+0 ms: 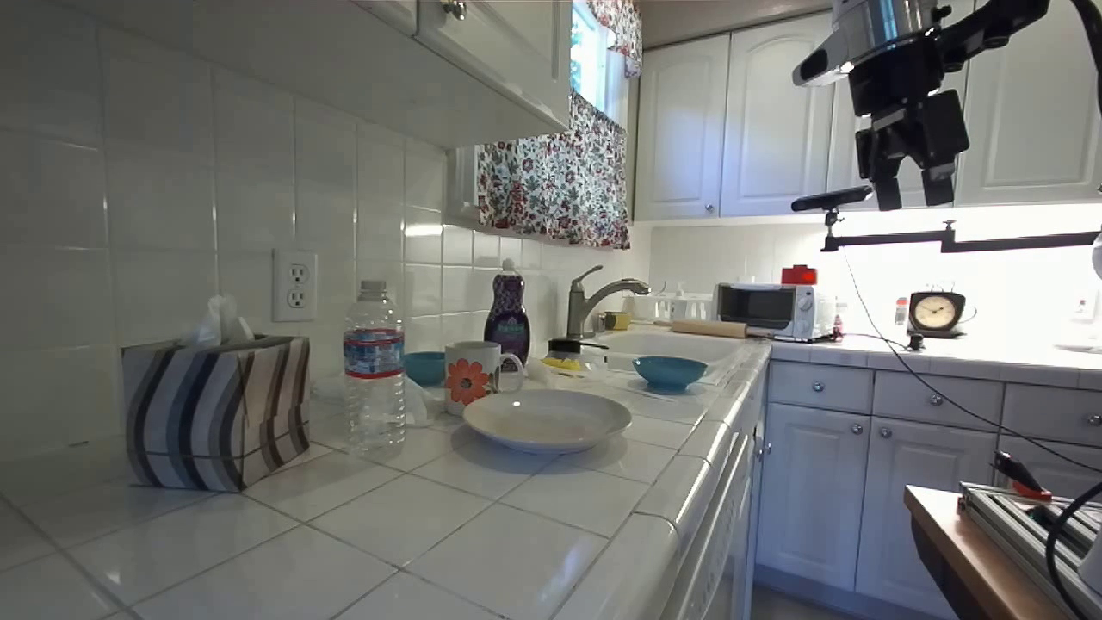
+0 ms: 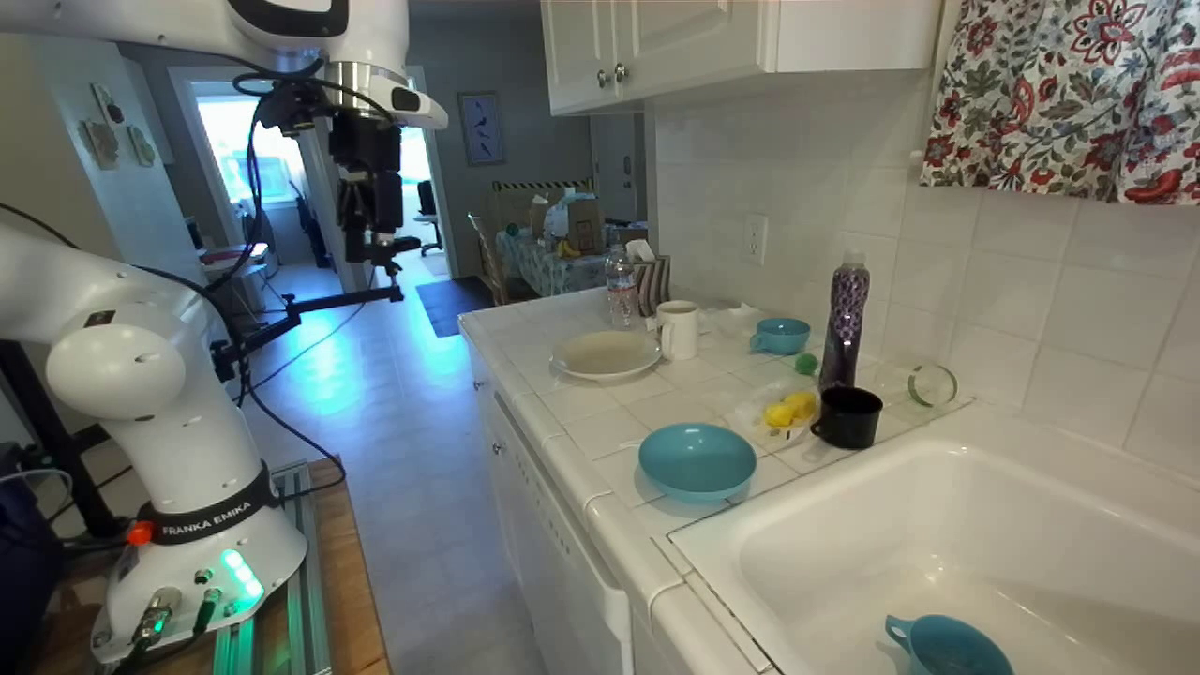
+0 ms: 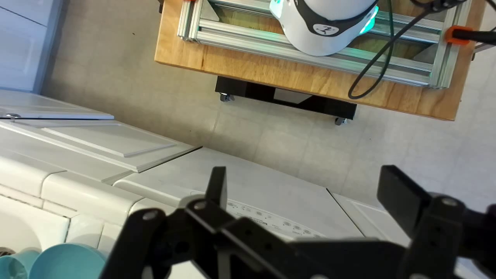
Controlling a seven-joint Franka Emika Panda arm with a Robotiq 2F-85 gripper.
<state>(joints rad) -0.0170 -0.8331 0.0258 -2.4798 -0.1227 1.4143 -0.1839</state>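
A black robotic claw hangs in midair in a home kitchen, its fingers spread wide apart, the front of a white dishwasher showing between them in the wrist view. Lower down, on the tiled surface, a teal bowl sits near the sink and a pale plate rests by the front edge, both well apart from the claw. Just beside the plate stands a white, orange-flowered mug; beyond it are a water bottle and a striped tissue box. A purple soap bottle stands by a black cup, while a teal cup lies inside the sink.
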